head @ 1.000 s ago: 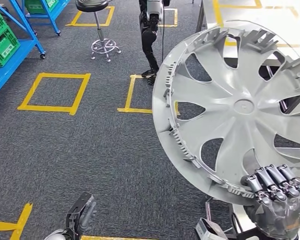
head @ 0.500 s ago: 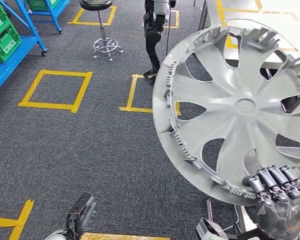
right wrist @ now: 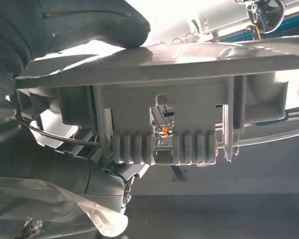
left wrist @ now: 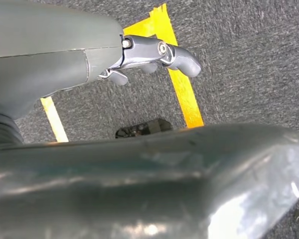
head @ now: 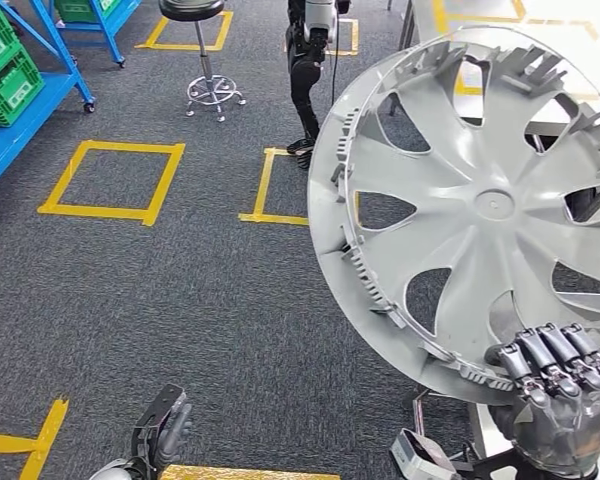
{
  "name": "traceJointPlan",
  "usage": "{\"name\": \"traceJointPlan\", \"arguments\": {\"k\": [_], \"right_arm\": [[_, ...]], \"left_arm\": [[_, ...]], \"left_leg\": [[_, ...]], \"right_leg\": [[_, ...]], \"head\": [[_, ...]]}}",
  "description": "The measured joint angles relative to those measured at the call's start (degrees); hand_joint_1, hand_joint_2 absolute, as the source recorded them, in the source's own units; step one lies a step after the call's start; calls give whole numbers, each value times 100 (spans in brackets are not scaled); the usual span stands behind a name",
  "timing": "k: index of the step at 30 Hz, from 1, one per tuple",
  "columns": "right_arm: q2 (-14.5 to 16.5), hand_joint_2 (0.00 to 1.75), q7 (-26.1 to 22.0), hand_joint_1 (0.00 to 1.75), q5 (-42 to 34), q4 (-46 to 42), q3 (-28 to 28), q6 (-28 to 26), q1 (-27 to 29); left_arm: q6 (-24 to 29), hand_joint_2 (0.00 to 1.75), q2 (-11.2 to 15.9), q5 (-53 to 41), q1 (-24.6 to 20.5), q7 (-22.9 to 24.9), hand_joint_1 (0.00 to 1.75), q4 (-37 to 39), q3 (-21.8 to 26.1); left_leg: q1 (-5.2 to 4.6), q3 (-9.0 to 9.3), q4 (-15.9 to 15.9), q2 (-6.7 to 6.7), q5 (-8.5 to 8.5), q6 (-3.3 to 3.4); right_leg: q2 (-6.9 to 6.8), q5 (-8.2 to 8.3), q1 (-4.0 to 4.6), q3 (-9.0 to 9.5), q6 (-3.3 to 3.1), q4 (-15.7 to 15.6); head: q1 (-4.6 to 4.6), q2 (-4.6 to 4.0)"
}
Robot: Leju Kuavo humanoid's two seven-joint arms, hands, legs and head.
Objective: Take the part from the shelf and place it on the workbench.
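Silver wheel cover [head: 486, 210] held upright by right hand [head: 557, 385], fingers curled over its lower rim; risen slightly since earlier. Left hand [head: 161, 432] low beside it, loosely spread, holding nothing.

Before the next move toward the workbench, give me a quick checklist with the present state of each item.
1. Right hand grips the hubcap at its lower rim: ok.
2. Hubcap carried clear of the floor, tilted face toward the camera: ok.
3. Left hand holds nothing, hangs low over the carpet: ok.
4. Workbench surface ready to receive the part: cannot tell, the hubcap hides most of it.
5. Path: another robot's legs stand ahead, apart from the hubcap: ok for now.
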Motion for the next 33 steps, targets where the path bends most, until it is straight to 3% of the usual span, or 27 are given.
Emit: {"name": "traceJointPlan", "arguments": {"k": [3,5,6,8,10,11,13,15,18,19,21,23,24,25,26,27,29,30,31,33], "right_arm": [[0,175,167,175,0,-3,57,0,-4],[0,175,261,175,0,-8,86,0,10],[0,175,292,175,0,-8,98,0,14],[0,175,326,175,0,-8,126,0,23],[0,175,338,175,0,-5,155,0,40],[0,175,342,175,0,-5,167,0,44],[1,175,348,175,0,-3,179,0,37],[2,175,350,175,0,-3,186,0,22],[2,175,352,175,0,-4,200,0,20],[2,175,354,175,0,-5,203,0,20],[2,175,362,175,0,-6,209,0,9],[2,175,371,175,0,-5,212,0,0],[2,175,375,175,0,-4,213,0,0],[2,175,380,175,0,-3,214,0,0],[2,175,383,175,0,-3,216,0,0],[2,175,386,175,0,-2,221,0,-3],[2,175,392,175,0,-2,232,0,-20],[2,175,397,175,0,-1,238,0,-36],[2,175,402,175,0,-1,242,0,-50],[2,175,409,175,0,-1,251,0,-60]], "left_arm": [[2,0,27,1,7,0,0,-10,2],[3,0,43,2,13,0,0,-32,8],[4,0,44,2,18,0,0,-43,12],[9,0,46,2,30,0,0,-50,19],[15,0,45,2,40,0,0,-50,22],[15,0,45,2,40,1,0,-50,24],[15,0,53,2,37,2,0,-50,28],[15,0,75,2,35,7,0,-55,33],[14,0,92,2,29,16,0,-63,37],[12,0,88,2,23,17,0,-63,37],[-1,0,84,1,15,17,0,-63,36],[-15,0,79,2,27,18,0,-63,34],[-18,0,74,2,34,19,0,-63,33],[-20,0,70,2,39,19,0,-63,32],[-23,0,66,2,40,20,0,-63,32],[-26,0,62,2,38,20,0,-63,33],[-32,0,60,1,31,20,0,-63,36],[-34,0,62,0,29,20,0,-63,37],[-36,0,65,1,25,20,0,-63,38],[-37,0,67,1,18,20,0,-63,42]], "left_leg": [[4,23,-47,18,62,82],[39,59,-178,74,159,150],[55,63,-222,110,192,170],[47,36,-221,188,204,181],[48,5,-188,279,190,161],[56,-8,-161,325,175,137],[76,-33,-71,407,117,56],[67,-60,54,474,38,-41],[67,-67,124,569,-10,-114],[86,-73,164,534,-59,-138],[122,-204,530,320,-342,-187],[132,-514,1298,126,-755,-200],[132,-662,1645,98,-888,-190],[129,-741,1828,85,-915,-170],[125,-723,1797,71,-830,-140],[118,-602,1542,35,-646,-107],[106,-226,745,-201,-249,-36],[101,-84,426,-323,-145,-12],[93,-7,238,-407,-111,4],[75,17,136,-357,-114,21]], "right_leg": [[16,45,-11,8,78,-47],[11,-118,2,-98,99,133],[2,-292,3,-215,97,387],[-11,-700,-5,-539,109,1180],[-29,-842,-23,-683,140,1626],[-59,-761,-37,-582,158,1499],[-230,-520,-58,-134,195,767],[-361,-435,-53,182,160,257],[-244,-442,-28,191,19,243],[-193,-432,-27,181,-18,246],[-94,-407,-32,167,-81,239],[18,-389,-15,145,-117,240],[84,-380,0,133,-131,241],[154,-372,16,123,-142,241],[227,-363,29,115,-149,242],[299,-353,37,112,-152,242],[438,-329,39,100,-135,244],[503,-311,33,80,-112,248],[568,-288,19,50,-78,248],[691,-233,-12,-11,7,223]], "head": [[-2,0],[7,0],[18,0],[31,0],[32,0],[32,0],[36,0],[29,0],[-5,0],[-11,0],[-21,0],[-32,0],[-35,0],[-34,0],[-33,0],[-33,0],[-31,0],[-32,0],[-36,0],[-45,0]]}}
